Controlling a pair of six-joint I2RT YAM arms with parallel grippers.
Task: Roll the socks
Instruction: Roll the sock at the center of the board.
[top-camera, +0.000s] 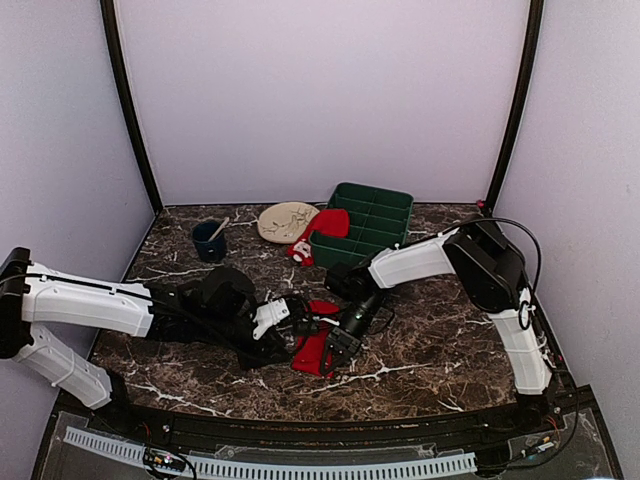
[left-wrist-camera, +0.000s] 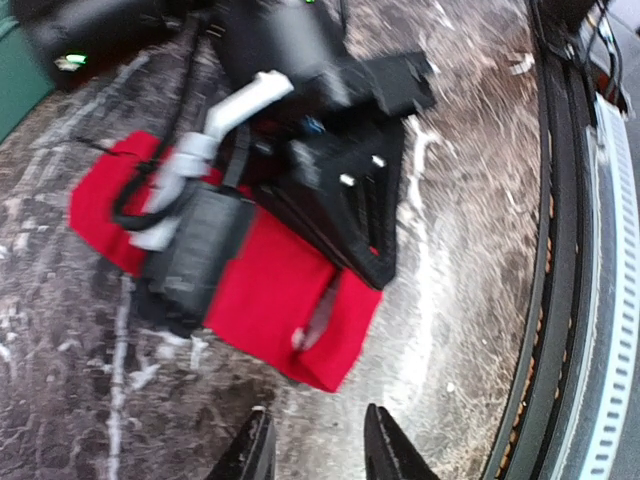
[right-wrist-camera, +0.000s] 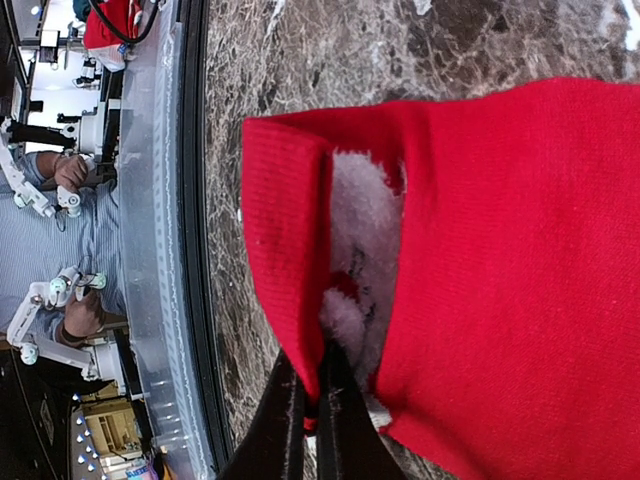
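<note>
**Red sock pinched at its opening; left jaws parted beside it**

The left arm (top-camera: 90, 300) is stretched low across the marble worktop (top-camera: 440, 350) toward the middle. At its end the left jaws are seen parted, with nothing between them, just short of one corner of the red sock (top-camera: 312, 352) and not touching it. Further back on the left a blue cup (top-camera: 208, 242) is set, with a pale plate (top-camera: 287, 221) to its right. The red sock is spread flat on the worktop in the middle, near the front edge. The second sock (top-camera: 328, 222) is laid against the left side of the green tray (top-camera: 350, 250) at the back, its white patterned end on the worktop. The right jaws are closed on the edge of the red sock's open end, where a white fleecy lining is exposed. The right arm (top-camera: 420, 262) is bent in from the right.
</note>
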